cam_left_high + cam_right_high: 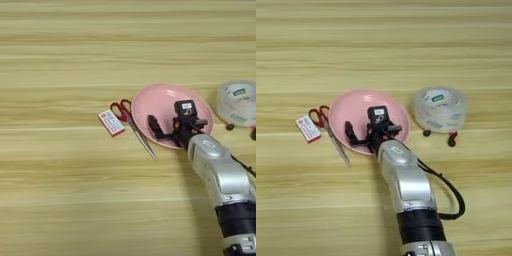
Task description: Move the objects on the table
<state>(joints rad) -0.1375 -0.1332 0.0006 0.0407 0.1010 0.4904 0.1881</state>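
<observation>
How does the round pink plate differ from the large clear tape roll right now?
The round pink plate is opaque, shallow and wide; the large clear tape roll is see-through, taller and narrower. The right gripper hangs over the plate with fingers spread, while nothing is over the tape roll. Red-handled scissors lie along the plate's left rim; the tape roll stands to the plate's right. Both are round and rest on the wooden table.
</observation>
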